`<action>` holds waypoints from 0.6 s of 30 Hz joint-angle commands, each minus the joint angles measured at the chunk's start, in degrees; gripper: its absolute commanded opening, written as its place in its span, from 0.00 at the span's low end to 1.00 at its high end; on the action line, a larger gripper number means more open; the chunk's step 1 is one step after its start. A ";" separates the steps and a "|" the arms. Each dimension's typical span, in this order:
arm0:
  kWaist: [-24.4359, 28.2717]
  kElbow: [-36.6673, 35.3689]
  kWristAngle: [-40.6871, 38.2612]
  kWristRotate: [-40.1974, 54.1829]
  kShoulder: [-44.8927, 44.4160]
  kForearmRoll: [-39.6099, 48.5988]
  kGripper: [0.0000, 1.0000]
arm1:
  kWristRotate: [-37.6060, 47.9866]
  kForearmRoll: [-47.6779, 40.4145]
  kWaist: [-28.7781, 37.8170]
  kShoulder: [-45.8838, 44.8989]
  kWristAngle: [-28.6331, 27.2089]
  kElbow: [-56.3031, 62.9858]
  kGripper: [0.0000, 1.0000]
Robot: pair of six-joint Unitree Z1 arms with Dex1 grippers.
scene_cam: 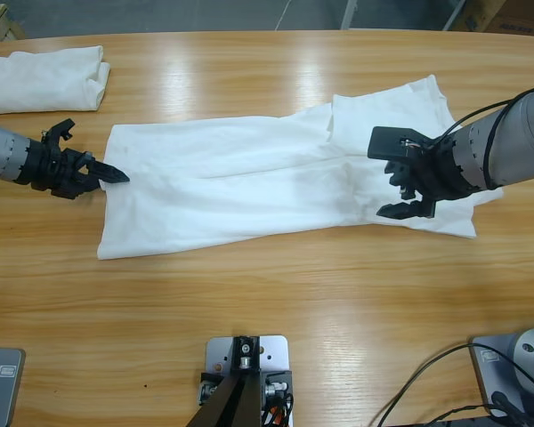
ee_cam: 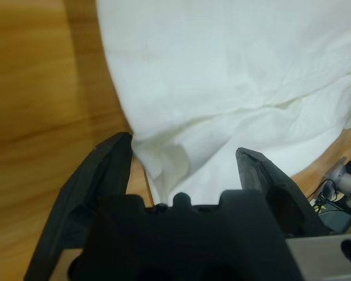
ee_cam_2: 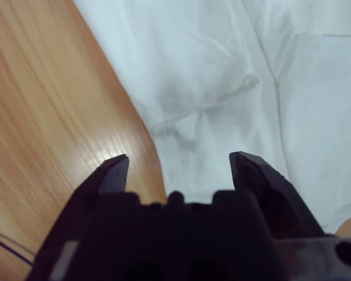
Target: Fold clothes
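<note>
You have the large white T-shirt (scene_cam: 249, 182) spread lengthwise across the middle of the wooden table (scene_cam: 276, 294), partly folded into a long band, with one sleeve end fanning out toward the table's right edge and the straight hem end lying toward the left edge. A ridge of doubled cloth runs along its length, and the fabric shows soft creases near the middle.

Your left gripper (scene_cam: 116, 175) comes in from the left edge of the tabletop and sits at the shirt's left hem, its tips just reaching the cloth's border. In the left wrist view its jaws stand spread apart, and a puckered fold of the white fabric (ee_cam: 222, 105) bulges between them without being pinched; bare wood shows to one side.

Your right gripper (scene_cam: 408, 210) reaches in from the right edge and hovers over the shirt's sleeve end, close to the near edge of the cloth. The right wrist view shows its jaws also spread wide, nothing held, with the shirt's creased fabric (ee_cam_2: 234, 76) below and its border running diagonally against the bare table.

A second white garment (scene_cam: 43, 78), already folded into a compact rectangle, lies at the far left corner of the tabletop, close to the shirt and to your left gripper.
</note>
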 commanded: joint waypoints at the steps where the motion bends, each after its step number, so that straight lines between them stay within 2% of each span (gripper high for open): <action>1: 2.33 1.35 -0.54 -1.58 -2.56 7.43 0.65 | 0.60 -0.49 0.32 2.37 0.30 1.82 0.70; 3: 3.76 -0.13 -0.95 -1.19 -3.79 9.79 0.65 | 0.60 -0.54 0.36 2.66 0.23 1.82 0.70; 7: 4.87 -0.32 -2.49 -0.01 -1.42 9.54 0.54 | 0.60 -0.58 0.38 2.56 0.23 1.90 0.70; 18: 5.11 -1.22 -2.53 0.92 4.68 5.27 0.54 | 0.60 -0.58 0.39 2.65 0.23 2.06 0.70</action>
